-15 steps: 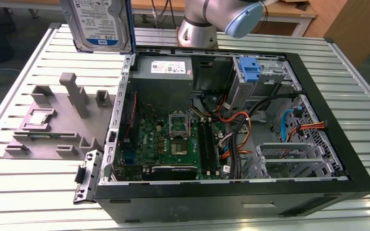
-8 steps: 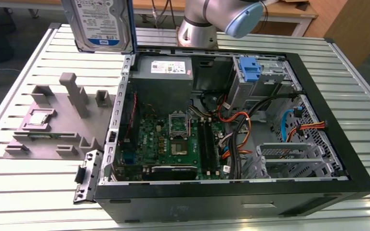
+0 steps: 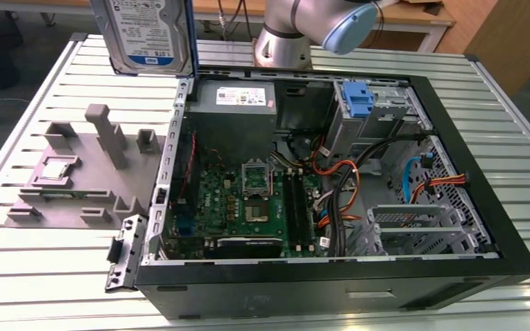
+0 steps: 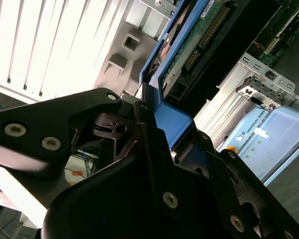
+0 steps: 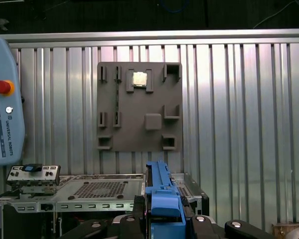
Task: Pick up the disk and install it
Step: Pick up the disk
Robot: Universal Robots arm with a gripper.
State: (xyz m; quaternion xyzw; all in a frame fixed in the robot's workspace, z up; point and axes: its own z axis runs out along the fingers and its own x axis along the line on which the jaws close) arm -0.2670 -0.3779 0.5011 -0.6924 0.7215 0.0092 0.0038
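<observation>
Silver disk [image 3: 145, 31]: up in the air, upright, label side facing the exterior camera, off toward the exterior view's left of the open computer case [image 3: 339, 276], well clear of the slatted surface [image 3: 53, 276]
Tool [image 4: 159, 117]: clamped tight on the disk's blue rail [image 4: 172, 119], black fingers [image 4: 97, 107] on either side of it
Weight guess: metal body, probably dense for its size, so likely a decent load hanging off one edge
Stiffness: rigid, zero flex by the looks; maybe a little give in the plastic rail
Fragility: bare green circuit board [image 4: 194, 40] and connector pins on the underside, so nothing to knock or squeeze there
Grip spot: narrow edges and rail, same as the current pinch; flat faces smooth and likely slippery, with label and board best left alone
Exterior view bonus: label face, whole case interior with motherboard [image 3: 246, 200], grey cage [image 3: 380, 114] with blue latch, grey fixture tray [image 3: 72, 179] beside the case
Second wrist view bonus: close look at the pinch itself, plus the board side of the disk
First wrist view bonus: look along the rail toward the tray, small square chip [image 5: 139, 78] sitting in one of its pockets, pendant [image 5: 2, 109] off to one side
</observation>
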